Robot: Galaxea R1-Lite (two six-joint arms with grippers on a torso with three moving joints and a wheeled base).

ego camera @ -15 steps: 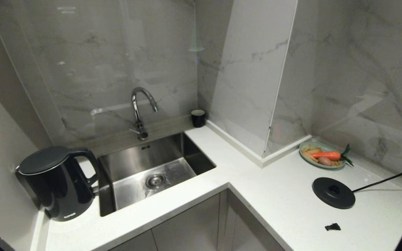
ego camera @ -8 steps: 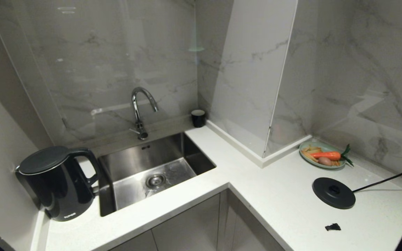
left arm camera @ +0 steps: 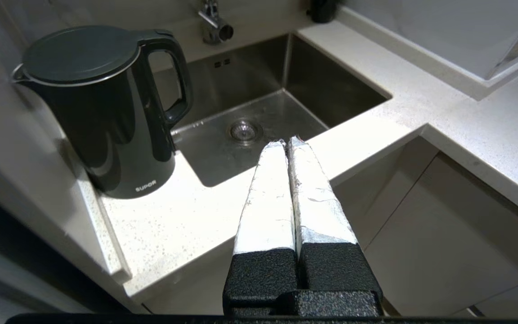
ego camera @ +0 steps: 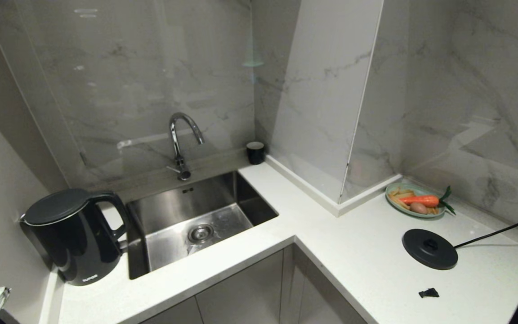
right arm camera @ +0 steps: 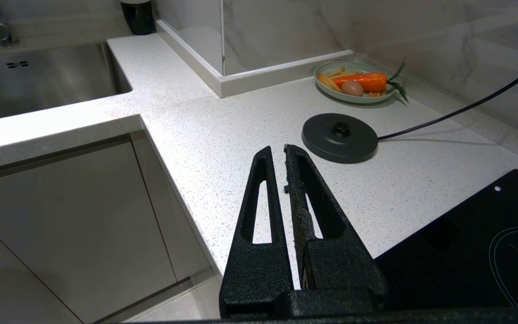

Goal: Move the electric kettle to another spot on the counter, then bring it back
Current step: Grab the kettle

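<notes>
The electric kettle (ego camera: 73, 236) stands upright on the counter (ego camera: 358, 252) left of the sink (ego camera: 196, 220), lid shut. A green plate (ego camera: 414, 200) holds 1 carrot (ego camera: 418, 200), 1 egg and fries. The left gripper (left arm camera: 287, 144) and right gripper (right arm camera: 277, 150) are both closed and empty.

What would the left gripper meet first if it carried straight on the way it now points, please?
Probably the sink: the left gripper, jaws shut, aims past the counter edge toward the drain, right of the electric kettle. Depth is unclear.
</notes>
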